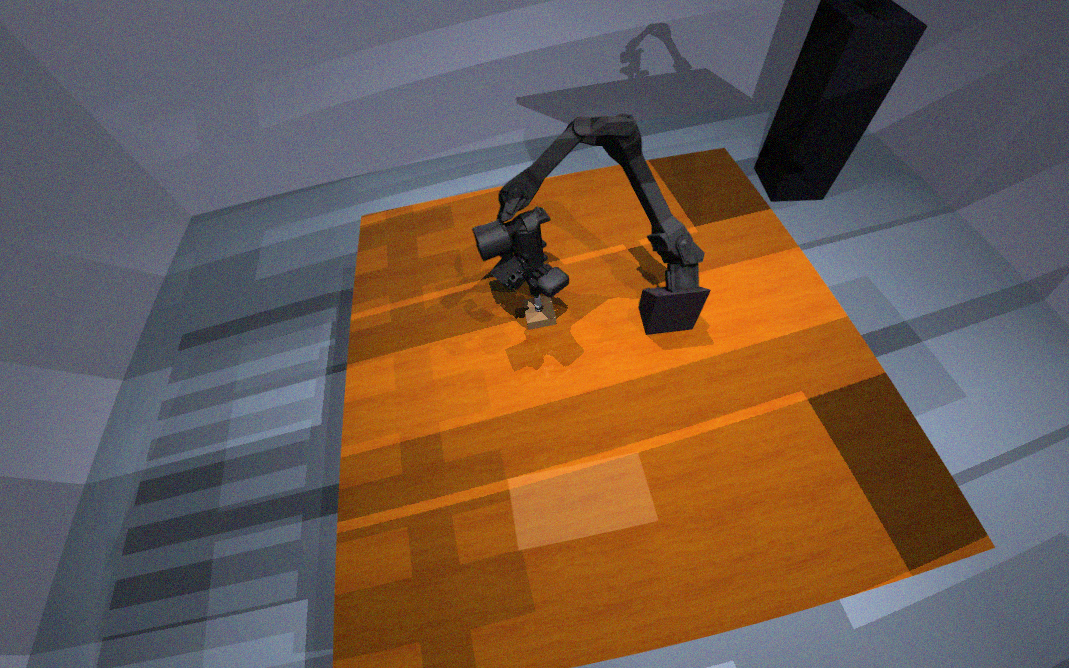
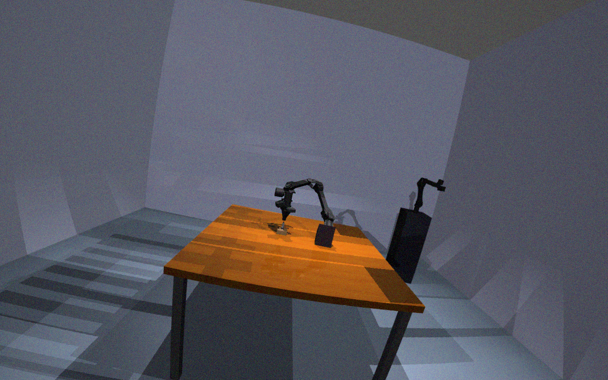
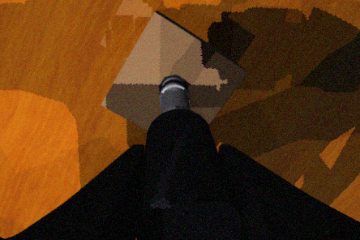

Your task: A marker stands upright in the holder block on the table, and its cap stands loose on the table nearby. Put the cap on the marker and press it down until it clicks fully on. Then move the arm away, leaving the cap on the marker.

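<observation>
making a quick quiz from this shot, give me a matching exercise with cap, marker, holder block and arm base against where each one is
Things:
1. cap
2. marker
3. holder block
4. arm base

Places:
A. flat on the table, under the gripper
B. gripped between the jaws, above the marker
C. on the table, off to one side of the block
D. upright in the block, its tip showing below the cap

Pairs: 1-B, 2-D, 3-A, 4-C

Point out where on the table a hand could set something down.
Free: the wide near half of the table, toward its front edge, and the strip behind the arm base. Crowded: around the holder, where the claw holds the cap over the marker.
</observation>
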`<state>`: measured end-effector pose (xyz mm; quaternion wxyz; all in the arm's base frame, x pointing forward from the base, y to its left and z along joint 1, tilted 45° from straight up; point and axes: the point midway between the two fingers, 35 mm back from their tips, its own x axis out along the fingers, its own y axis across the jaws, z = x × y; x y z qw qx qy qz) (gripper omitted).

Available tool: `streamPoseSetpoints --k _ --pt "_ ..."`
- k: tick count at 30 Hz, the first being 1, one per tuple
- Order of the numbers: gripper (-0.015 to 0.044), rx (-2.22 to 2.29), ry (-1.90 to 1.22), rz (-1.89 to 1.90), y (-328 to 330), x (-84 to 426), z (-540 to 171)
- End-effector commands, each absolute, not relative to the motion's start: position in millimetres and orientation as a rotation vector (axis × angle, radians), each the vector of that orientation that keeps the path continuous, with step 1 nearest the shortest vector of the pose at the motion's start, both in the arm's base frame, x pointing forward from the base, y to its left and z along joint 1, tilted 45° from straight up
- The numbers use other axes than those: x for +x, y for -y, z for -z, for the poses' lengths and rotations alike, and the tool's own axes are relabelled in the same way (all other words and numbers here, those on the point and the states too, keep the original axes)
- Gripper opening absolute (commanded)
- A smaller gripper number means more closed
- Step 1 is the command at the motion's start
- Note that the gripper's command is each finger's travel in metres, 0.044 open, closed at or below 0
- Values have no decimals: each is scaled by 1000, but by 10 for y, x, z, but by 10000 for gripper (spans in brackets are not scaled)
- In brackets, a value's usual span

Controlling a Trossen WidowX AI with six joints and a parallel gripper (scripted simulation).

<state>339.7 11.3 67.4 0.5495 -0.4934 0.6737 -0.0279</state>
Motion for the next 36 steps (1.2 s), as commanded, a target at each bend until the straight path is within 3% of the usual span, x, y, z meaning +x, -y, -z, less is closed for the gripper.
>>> streamPoseSetpoints --k 1,36 --pt "0 -1178 -1599 67 -70 3392 -634" --pt "0 -1180 -1599 70 281 3431 -291"
